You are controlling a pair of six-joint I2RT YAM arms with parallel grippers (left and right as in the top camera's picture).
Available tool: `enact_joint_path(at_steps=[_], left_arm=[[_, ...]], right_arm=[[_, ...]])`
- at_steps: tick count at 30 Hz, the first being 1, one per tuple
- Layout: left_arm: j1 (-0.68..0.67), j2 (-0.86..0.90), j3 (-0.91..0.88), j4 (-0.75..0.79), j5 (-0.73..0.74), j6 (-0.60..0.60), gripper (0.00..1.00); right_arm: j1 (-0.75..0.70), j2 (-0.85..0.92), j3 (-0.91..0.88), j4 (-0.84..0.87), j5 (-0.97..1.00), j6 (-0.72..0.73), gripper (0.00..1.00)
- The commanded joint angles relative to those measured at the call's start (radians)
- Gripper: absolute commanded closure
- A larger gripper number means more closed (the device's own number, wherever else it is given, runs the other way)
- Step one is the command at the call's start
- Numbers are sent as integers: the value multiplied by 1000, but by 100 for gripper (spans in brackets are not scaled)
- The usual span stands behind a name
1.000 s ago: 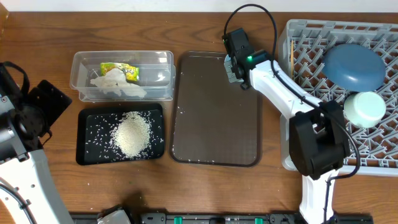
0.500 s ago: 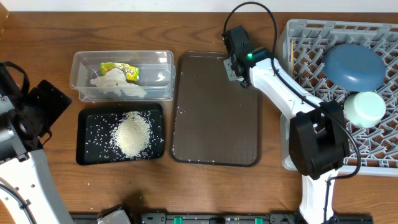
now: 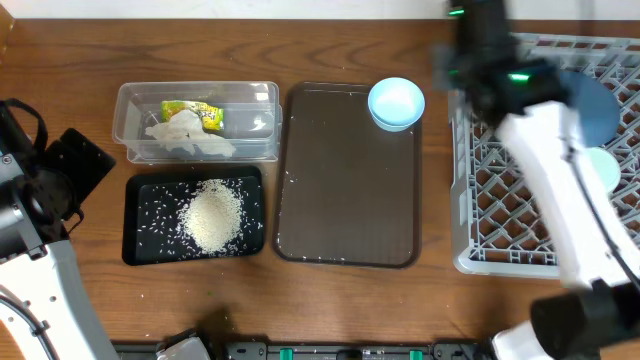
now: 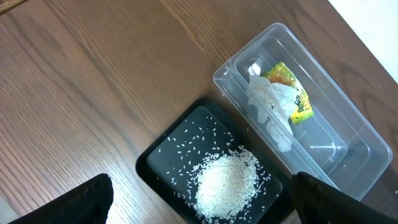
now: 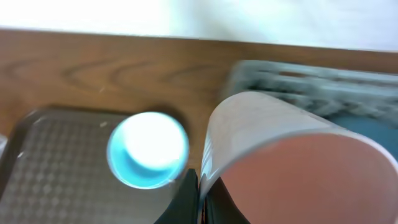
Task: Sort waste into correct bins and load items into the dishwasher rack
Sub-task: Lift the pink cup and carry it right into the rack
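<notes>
Hand R pinches pink cup rim, arm over rack L edge.

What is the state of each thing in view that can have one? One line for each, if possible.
left hand, open and empty
right hand, shut on the rim of the pink cup
light blue bowl, upright on the brown serving tray
clear tub, holding tissue and wrapper
black tray, holding rice
dishwasher rack, holding the dark blue dish and mint-green bowl

Now light blue bowl sits on brown tray, top-R corner. R arm blurred over rack. Rice in black tray.
</notes>
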Motion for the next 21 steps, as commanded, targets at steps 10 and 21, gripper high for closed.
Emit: enact_joint_path(at_steps=[10, 21], left_arm=[[5, 4, 6, 0, -9, 3, 7], [5, 4, 6, -1, -9, 3, 7]], right_arm=[[-457, -63, -25, -198, -384, 80, 99], [-699, -64, -68, -271, -1186, -132, 99]])
